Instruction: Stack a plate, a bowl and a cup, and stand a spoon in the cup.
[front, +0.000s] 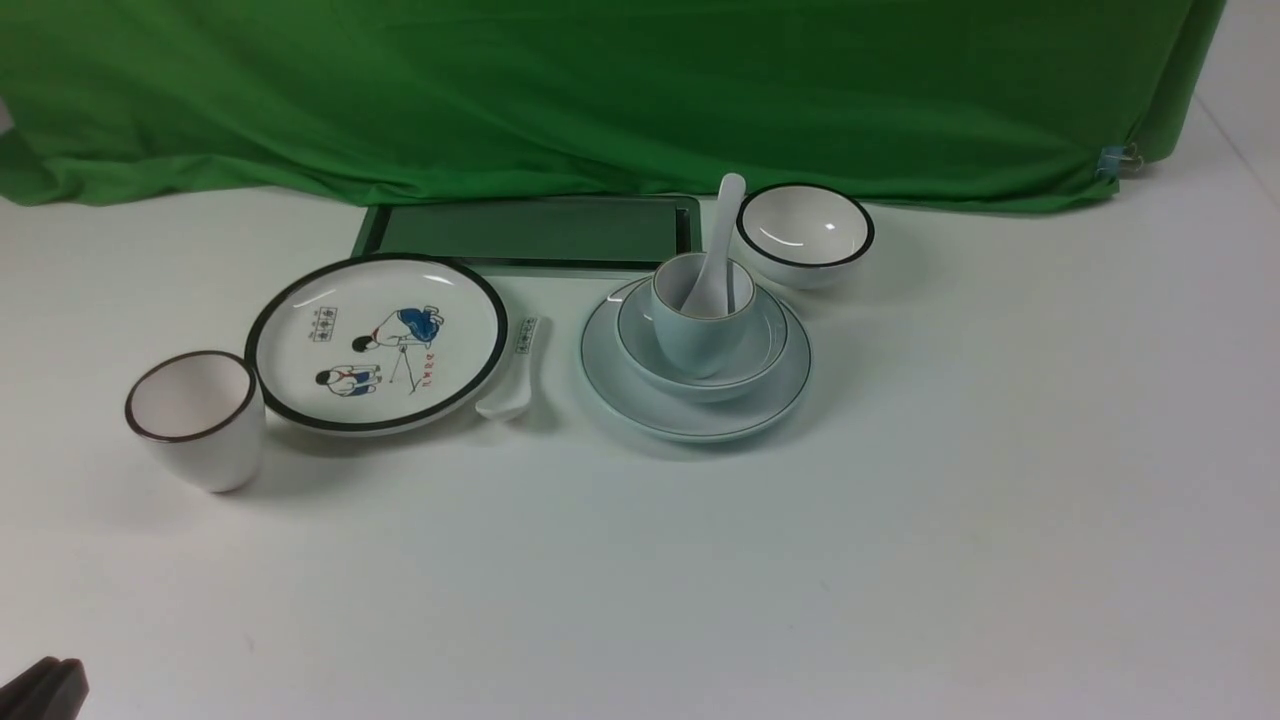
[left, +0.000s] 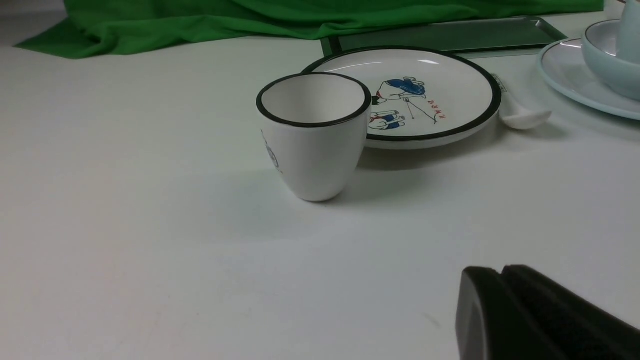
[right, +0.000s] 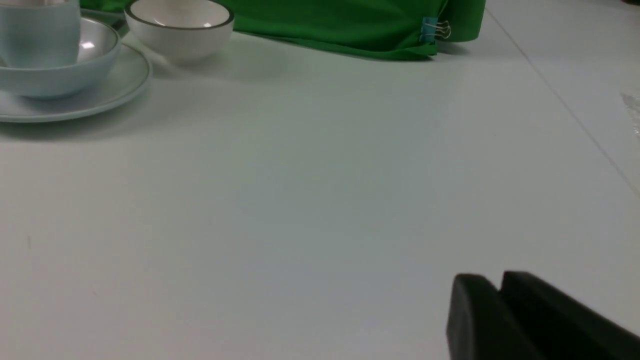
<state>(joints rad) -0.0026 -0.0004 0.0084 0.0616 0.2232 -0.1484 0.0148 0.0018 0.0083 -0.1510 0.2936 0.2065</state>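
Nearest you, the left tool (front: 45, 685) sits low at the edge of the surface (front: 900, 520), its jaws pressed together on nothing. The right tool (right: 500, 300) shows only in its wrist view, empty, fingers nearly touching; whether it is parted you cannot tell. Both are well apart from the stack, probably parked because the job looks done: the plate (front: 640, 395) carries the bowl (front: 765, 350), the cup (front: 695, 335) sits in it, and the spoon (front: 722, 240) leans handle-up inside the cup.
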